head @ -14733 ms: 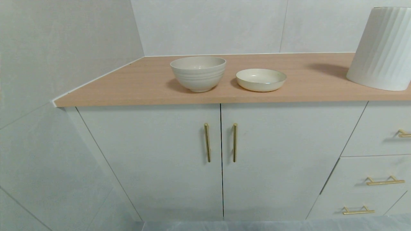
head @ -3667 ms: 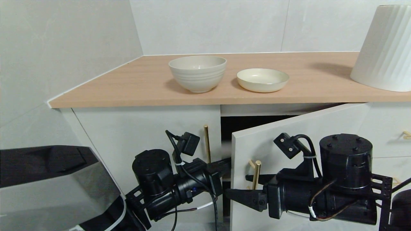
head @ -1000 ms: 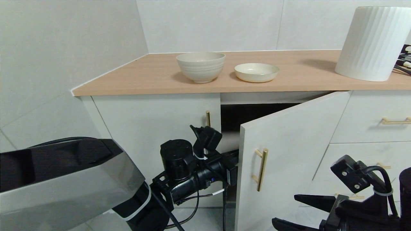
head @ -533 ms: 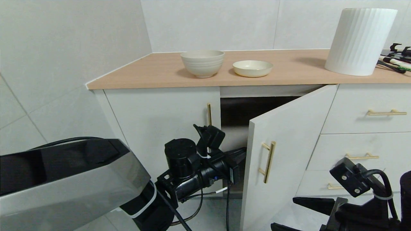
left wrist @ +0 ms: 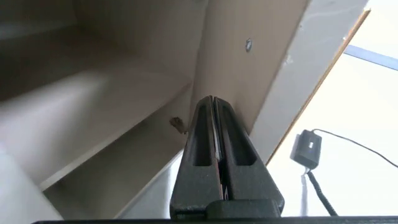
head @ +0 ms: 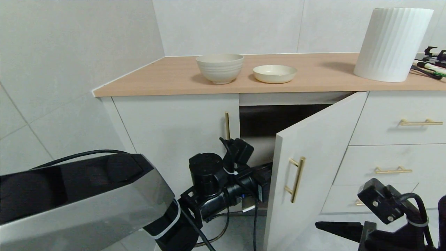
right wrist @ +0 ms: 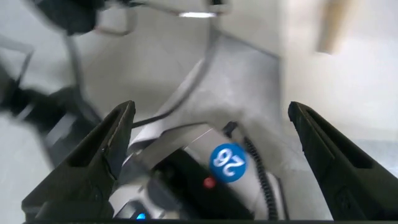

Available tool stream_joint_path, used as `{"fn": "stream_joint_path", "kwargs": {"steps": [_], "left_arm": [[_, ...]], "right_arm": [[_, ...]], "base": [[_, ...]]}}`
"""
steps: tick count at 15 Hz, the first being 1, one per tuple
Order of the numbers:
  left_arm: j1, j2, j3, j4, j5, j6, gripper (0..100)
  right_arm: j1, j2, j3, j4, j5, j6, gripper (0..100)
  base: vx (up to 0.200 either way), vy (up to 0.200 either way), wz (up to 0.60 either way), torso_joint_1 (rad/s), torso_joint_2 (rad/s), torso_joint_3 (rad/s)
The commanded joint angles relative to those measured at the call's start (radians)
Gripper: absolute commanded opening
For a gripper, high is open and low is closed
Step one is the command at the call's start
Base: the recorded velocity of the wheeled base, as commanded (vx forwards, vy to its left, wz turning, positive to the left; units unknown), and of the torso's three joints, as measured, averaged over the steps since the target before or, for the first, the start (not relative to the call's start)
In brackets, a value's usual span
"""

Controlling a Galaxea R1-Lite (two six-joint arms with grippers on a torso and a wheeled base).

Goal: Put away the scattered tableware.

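Note:
A ribbed cream bowl and a shallow cream dish stand side by side on the wooden countertop. Below them the right cabinet door hangs open on a dark interior. My left gripper sits low at the door's free edge. In the left wrist view that gripper is shut on nothing, its tip inside the cabinet beside the door's inner face. My right gripper is wide open and empty, low in front of the door, with one finger in the head view.
A tall white ribbed container stands on the counter to the right, with dark tools beyond it. The left cabinet door is closed. Drawers with gold handles lie right of the open door. A shelf crosses the cabinet interior.
The right door, closed at first, now stands open and has swung slightly wider in the last second. My left gripper followed its edge to the right. The head camera shifted.

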Motion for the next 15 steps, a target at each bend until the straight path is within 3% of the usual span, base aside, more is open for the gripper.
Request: {"fn": "stream_joint_path", "kwargs": {"steps": [1, 3, 4, 9, 12, 15], "left_arm": [[-0.109, -0.029, 0.003, 0.003, 0.008, 0.001, 0], [-0.233, -0.057, 0.008, 0.027, 0.01, 0.0, 0], [-0.25, -0.062, 0.02, 0.032, 0.021, 0.001, 0], [-0.233, -0.06, 0.023, 0.031, 0.037, 0.003, 0], [-0.181, -0.092, 0.046, 0.044, 0.044, 0.004, 0], [-0.124, -0.236, 0.109, 0.189, 0.044, 0.004, 0]], "right_arm": [[0.118, -0.066, 0.069, -0.003, 0.039, -0.016, 100], [0.148, -0.105, 0.117, -0.004, 0.117, -0.07, 100], [0.148, -0.112, 0.126, -0.004, 0.123, -0.093, 100], [0.148, -0.113, 0.124, -0.009, 0.118, -0.098, 100], [0.131, -0.11, 0.103, -0.009, 0.114, -0.095, 100], [-0.005, -0.061, 0.043, 0.006, 0.1, -0.093, 100]], "base": [[0.0, 0.0, 0.0, 0.0, 0.0, 0.0], [0.0, 0.0, 0.0, 0.0, 0.0, 0.0], [0.0, 0.0, 0.0, 0.0, 0.0, 0.0], [0.0, 0.0, 0.0, 0.0, 0.0, 0.0], [0.0, 0.0, 0.0, 0.0, 0.0, 0.0], [0.0, 0.0, 0.0, 0.0, 0.0, 0.0]]}}
